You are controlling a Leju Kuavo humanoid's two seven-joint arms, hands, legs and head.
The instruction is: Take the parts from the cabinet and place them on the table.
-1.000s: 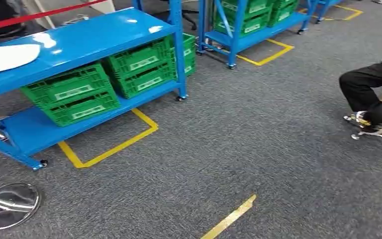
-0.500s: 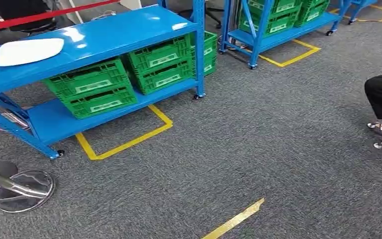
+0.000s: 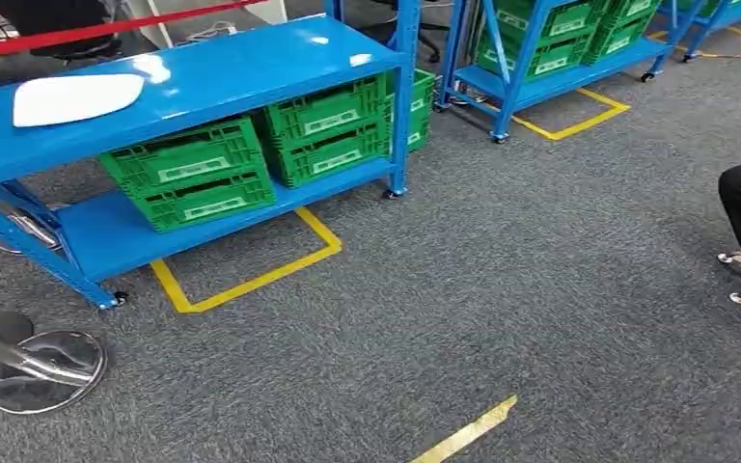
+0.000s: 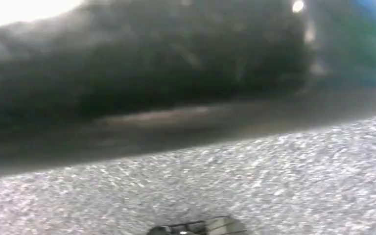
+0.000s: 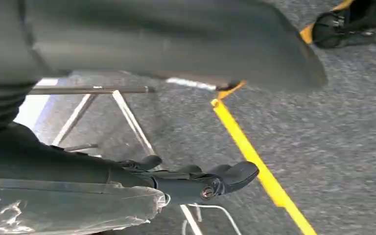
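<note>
A clear bag [image 5: 63,208] is seen lying right against the dark fingers [image 5: 200,181] of the right hand [image 5: 127,171], over grey carpet [image 5: 333,147]. It cannot be told if the bag is gripped. A small blurred bit of the left hand [image 4: 196,228] is seen, and its fingers cannot be made out. Green crates [image 3: 188,174] are stacked on the low shelf of a blue rack [image 3: 212,72]. Yellow tape [image 3: 251,280] is stuck on the floor beside it.
</note>
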